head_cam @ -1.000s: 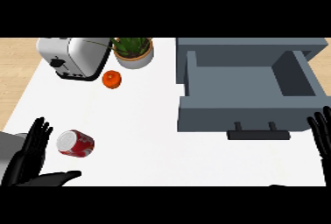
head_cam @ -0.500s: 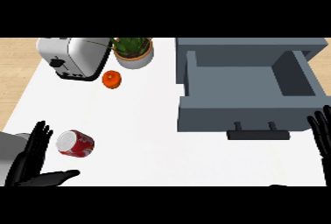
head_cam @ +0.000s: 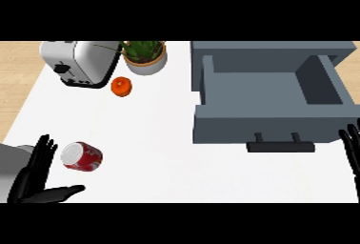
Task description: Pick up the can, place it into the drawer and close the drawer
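A white counter (head_cam: 162, 143) fills most of the head view, with a strip of pale wooden floor (head_cam: 15, 66) showing past its upper left edge. In the upper left of the frame stands a silver toaster (head_cam: 79, 62), and just to its right a potted plant (head_cam: 145, 56) in a white pot. Below the 2, apart from both, lies an orange (head_cam: 122, 86).

The right half of the frame holds a grey drawer (head_cam: 267, 119), pulled out and open, its inside bare. A dark handle (head_cam: 280, 145) juts from its front wall toward the lower edge.

The red can (head_cam: 82, 156) stands upright on the counter in the lower left of the frame, its pale round end turned up, well apart from the drawer.

The left hand (head_cam: 38, 178) sits in the lower left corner, fingers straight and pointing up the frame, thumb spread out to the right beneath the can. It holds nothing; the can stands just to the right of its fingers, and whether they touch cannot be told.

The right hand (head_cam: 350, 147) shows only as straight fingers at the right edge, below the drawer's front corner, open and holding nothing.
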`<state>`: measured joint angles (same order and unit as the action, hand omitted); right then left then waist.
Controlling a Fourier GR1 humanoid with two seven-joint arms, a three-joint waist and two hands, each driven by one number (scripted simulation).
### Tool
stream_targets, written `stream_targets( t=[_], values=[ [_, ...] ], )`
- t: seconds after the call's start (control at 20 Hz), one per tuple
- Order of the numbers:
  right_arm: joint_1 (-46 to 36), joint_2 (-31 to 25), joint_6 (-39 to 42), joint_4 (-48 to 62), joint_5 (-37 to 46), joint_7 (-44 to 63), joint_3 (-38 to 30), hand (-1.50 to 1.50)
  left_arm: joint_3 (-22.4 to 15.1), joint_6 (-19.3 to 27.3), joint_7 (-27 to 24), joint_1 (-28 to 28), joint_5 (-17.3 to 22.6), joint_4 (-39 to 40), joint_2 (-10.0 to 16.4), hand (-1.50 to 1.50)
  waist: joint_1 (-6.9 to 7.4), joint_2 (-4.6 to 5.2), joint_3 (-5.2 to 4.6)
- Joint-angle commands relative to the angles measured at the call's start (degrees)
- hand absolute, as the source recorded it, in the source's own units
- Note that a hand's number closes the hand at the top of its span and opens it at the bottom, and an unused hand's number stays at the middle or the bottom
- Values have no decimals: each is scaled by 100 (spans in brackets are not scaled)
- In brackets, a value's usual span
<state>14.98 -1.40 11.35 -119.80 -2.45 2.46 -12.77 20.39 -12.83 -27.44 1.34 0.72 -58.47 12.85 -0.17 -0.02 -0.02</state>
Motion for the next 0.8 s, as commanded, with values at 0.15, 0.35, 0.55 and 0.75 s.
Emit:
stream_targets(
  t=[0.15, 0.35, 0.55, 0.75],
  values=[
    [37, 134, -237, -14, 209, -44, 246, -150, -106, 180, -200, -613, -93, 822, 36, -150, -8, 3, 0],
    [82, 95, 1, -258, 12, 162, 57, -150, -137, 377, -6, -749, 9, 709, 25, -150, -5, 0, 1],
    [-226, -175, 75, -139, -326, 361, -344, -150, -262, 414, -292, -826, -49, 1016, -52, -150, -5, 1, 1],
    [289, -5, 121, -878, -281, 626, -53, -150, -386, 466, -413, -759, -72, 1108, -218, -150, -17, -2, 0]
  ],
)
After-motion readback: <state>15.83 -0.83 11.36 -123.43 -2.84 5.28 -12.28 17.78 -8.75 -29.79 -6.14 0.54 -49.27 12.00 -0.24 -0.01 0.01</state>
